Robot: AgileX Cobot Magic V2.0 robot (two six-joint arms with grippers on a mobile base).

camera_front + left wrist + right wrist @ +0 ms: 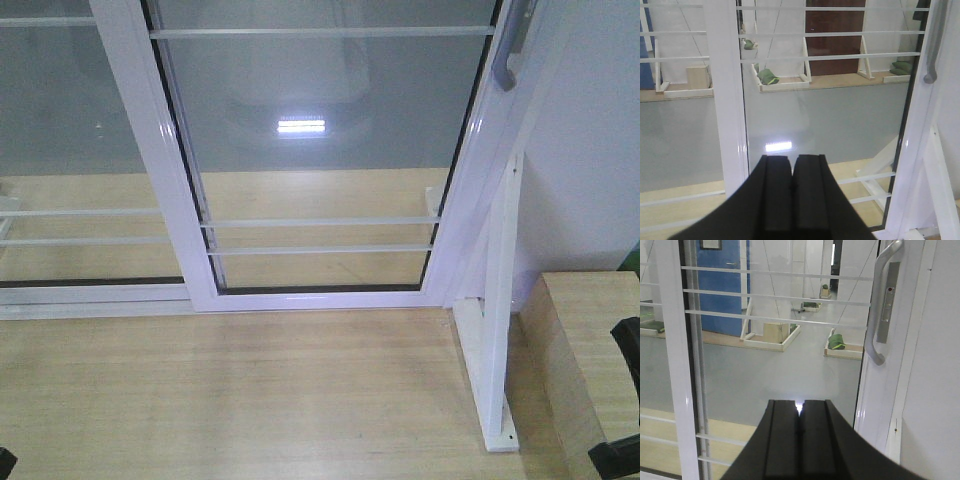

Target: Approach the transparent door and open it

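The transparent door (320,120) fills the front view: clear glass in a glossy white frame with thin white bars. Its curved grey handle (512,55) sits on the right rail, also in the left wrist view (934,45) and the right wrist view (880,302). My left gripper (792,161) is shut and empty, facing the glass left of the handle. My right gripper (800,405) is shut and empty, pointing at the glass just left of the handle rail. Neither touches the door.
A second white-framed glass panel (70,140) without a handle stands to the left. A bare white post with a diagonal brace (495,330) stands at the right on the wooden floor. A wooden block (585,350) lies far right. A white wall (590,140) is beyond.
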